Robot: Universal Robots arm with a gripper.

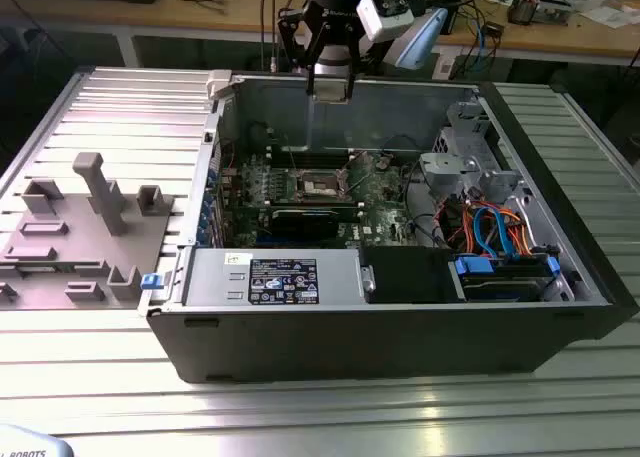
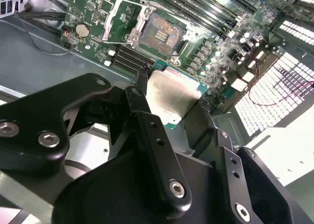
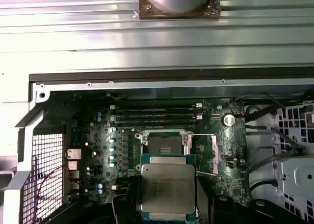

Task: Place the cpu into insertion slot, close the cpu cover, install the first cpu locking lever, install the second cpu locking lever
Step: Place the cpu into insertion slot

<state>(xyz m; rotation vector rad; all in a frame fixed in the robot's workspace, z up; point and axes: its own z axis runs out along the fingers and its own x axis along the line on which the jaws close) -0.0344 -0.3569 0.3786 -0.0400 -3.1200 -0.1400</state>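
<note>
My gripper (image 1: 330,85) hangs above the rear wall of the open computer case (image 1: 380,337) and is shut on the cpu (image 3: 168,187). The cpu (image 2: 171,94) is a flat square chip with a dull silver top and a green edge, clamped between the black fingers (image 2: 147,121) in both wrist views. Below it on the motherboard lies the insertion slot (image 3: 164,144), uncovered, with its contact field (image 2: 162,33) showing. The cpu cover (image 2: 117,20), a thin silvery frame, is flipped open beside the slot (image 1: 318,184). A thin metal lever (image 3: 206,173) sticks out near the socket.
Memory slots (image 3: 157,113) run along one side of the socket. A black block and a labelled power supply (image 1: 280,277) fill the case's front, with drive cages and blue and orange cables (image 1: 490,227) on the exterior view's right. A grey fixture tray (image 1: 80,227) lies on the exterior view's left.
</note>
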